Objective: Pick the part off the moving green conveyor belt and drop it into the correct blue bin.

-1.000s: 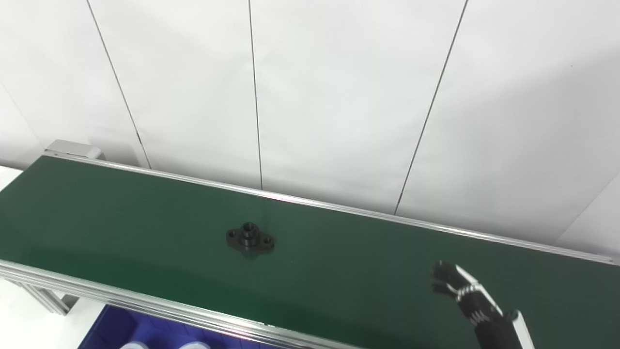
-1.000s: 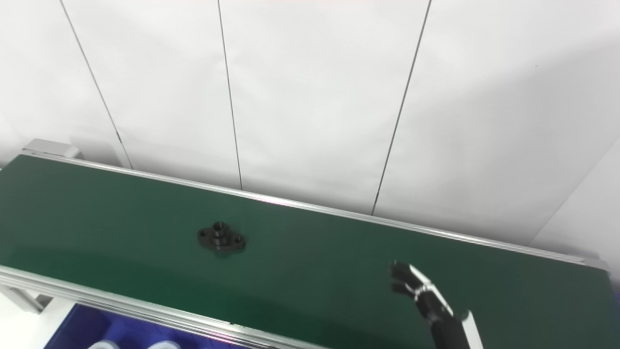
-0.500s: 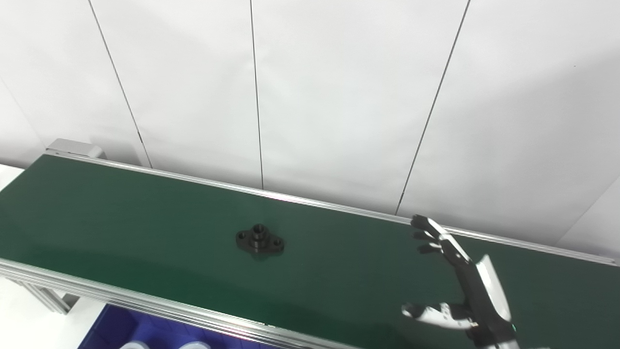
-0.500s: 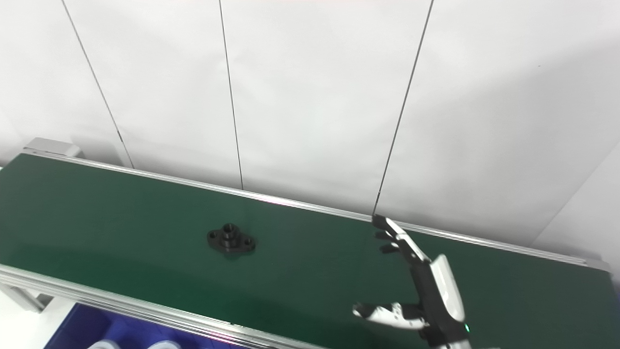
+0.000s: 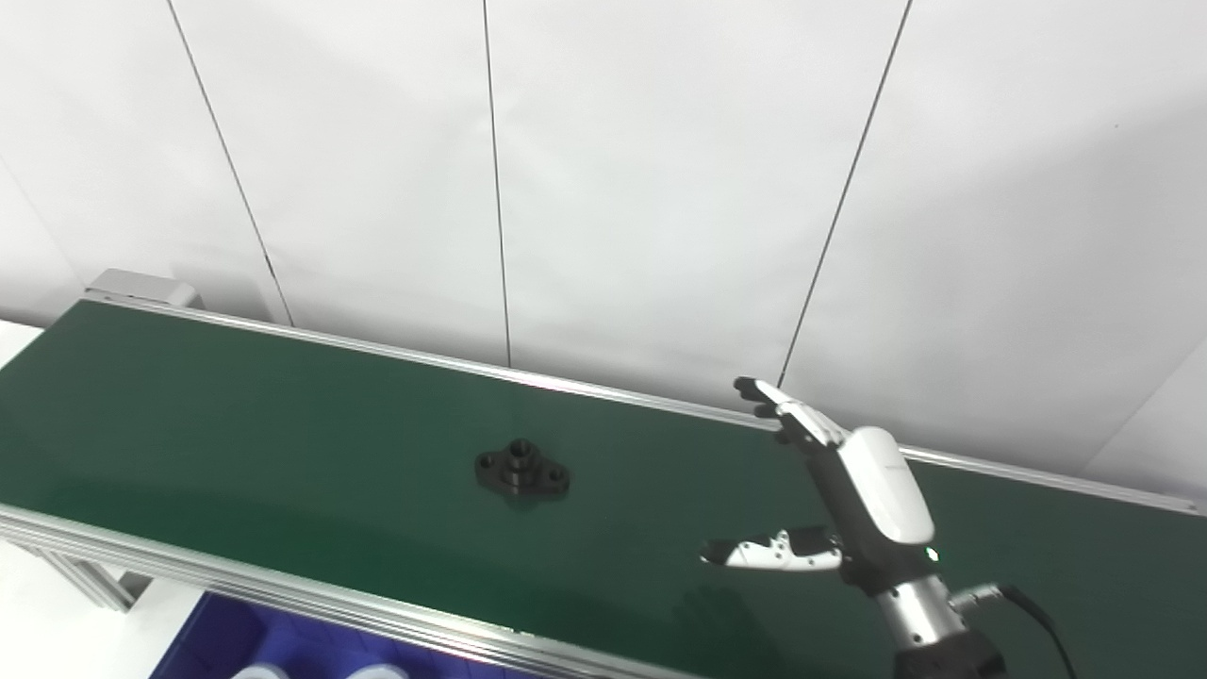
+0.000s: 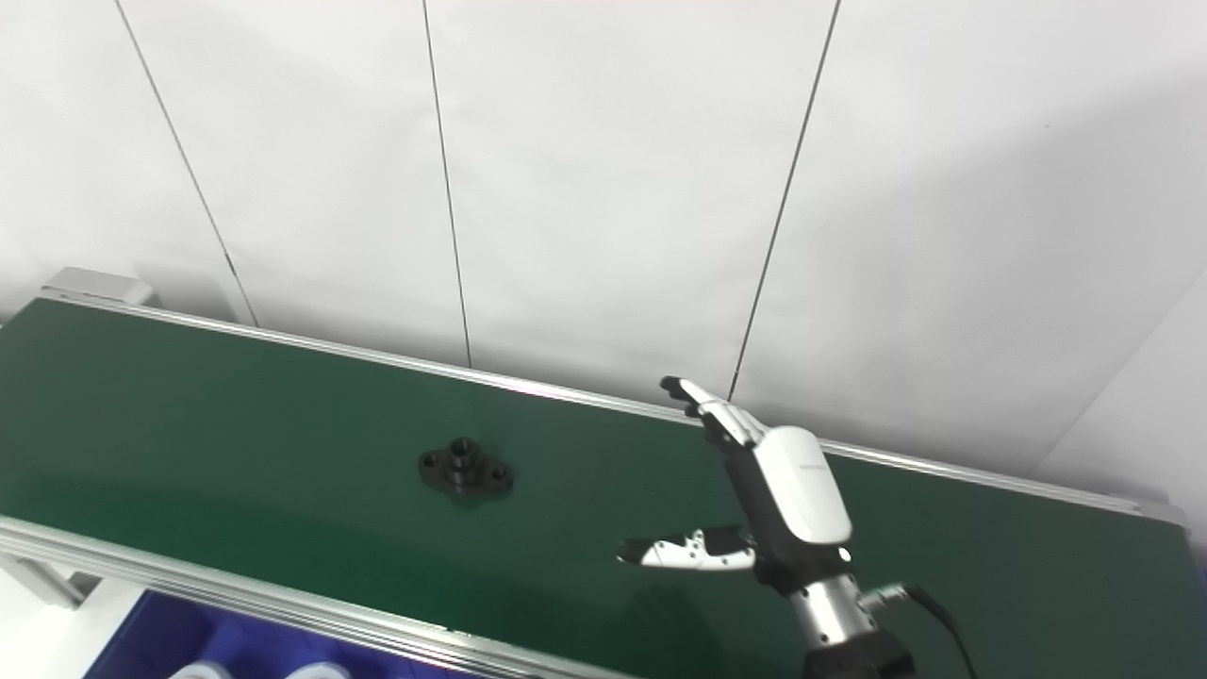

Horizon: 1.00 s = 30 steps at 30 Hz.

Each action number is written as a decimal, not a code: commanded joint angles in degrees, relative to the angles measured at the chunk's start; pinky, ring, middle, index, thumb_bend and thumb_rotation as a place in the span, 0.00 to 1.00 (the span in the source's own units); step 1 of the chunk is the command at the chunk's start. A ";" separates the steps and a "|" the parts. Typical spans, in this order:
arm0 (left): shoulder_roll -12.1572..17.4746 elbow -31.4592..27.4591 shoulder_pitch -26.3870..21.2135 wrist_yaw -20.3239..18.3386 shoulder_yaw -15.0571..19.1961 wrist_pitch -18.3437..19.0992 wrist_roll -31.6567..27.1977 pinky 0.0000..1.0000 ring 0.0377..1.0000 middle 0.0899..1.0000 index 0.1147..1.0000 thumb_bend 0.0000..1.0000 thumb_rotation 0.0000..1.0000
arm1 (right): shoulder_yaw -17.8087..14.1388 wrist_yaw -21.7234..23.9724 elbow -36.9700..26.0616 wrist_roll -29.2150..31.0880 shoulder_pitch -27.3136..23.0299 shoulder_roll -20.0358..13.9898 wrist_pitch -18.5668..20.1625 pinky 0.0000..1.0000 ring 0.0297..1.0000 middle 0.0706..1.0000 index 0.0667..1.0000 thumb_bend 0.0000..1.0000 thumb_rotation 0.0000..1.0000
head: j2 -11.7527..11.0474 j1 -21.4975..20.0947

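Observation:
A black flanged part with a raised centre hub lies flat on the green conveyor belt, near the belt's middle. My right hand hovers above the belt well to the right of the part. It is open, fingers stretched toward the far rail and thumb pointing left, holding nothing. The same hand and part show in the right eye view. My left hand is out of view.
A blue bin sits below the belt's near rail at the bottom left, with white round things inside. Aluminium rails edge the belt front and back. White wall panels stand close behind.
My right hand rose from the bottom right, spread its fingers and moved left and farther over the belt. The part drifted slightly to the right along the belt.

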 commanded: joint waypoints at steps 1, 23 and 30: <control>-0.55 -0.80 0.11 0.95 -0.34 -0.34 0.29 0.74 0.80 0.79 0.76 0.85 0.80 | 0.79 -1.97 0.43 -1.62 -2.71 0.97 1.22 0.70 0.79 0.82 0.86 0.91 0.62 | 0.12 0.06; -1.77 -1.42 0.35 3.49 -2.24 -0.34 1.04 0.73 0.79 0.78 0.75 0.84 0.79 | 9.66 -10.06 20.46 -8.86 -14.49 5.03 3.18 0.77 0.76 0.76 0.85 0.90 0.61 | 0.65 2.05; -2.11 -1.56 0.38 4.04 -2.76 -0.34 1.01 0.73 0.79 0.78 0.74 0.83 0.78 | 11.29 -11.25 25.89 -9.27 -17.22 6.18 3.77 0.77 0.76 0.75 0.85 0.90 0.58 | 0.92 2.75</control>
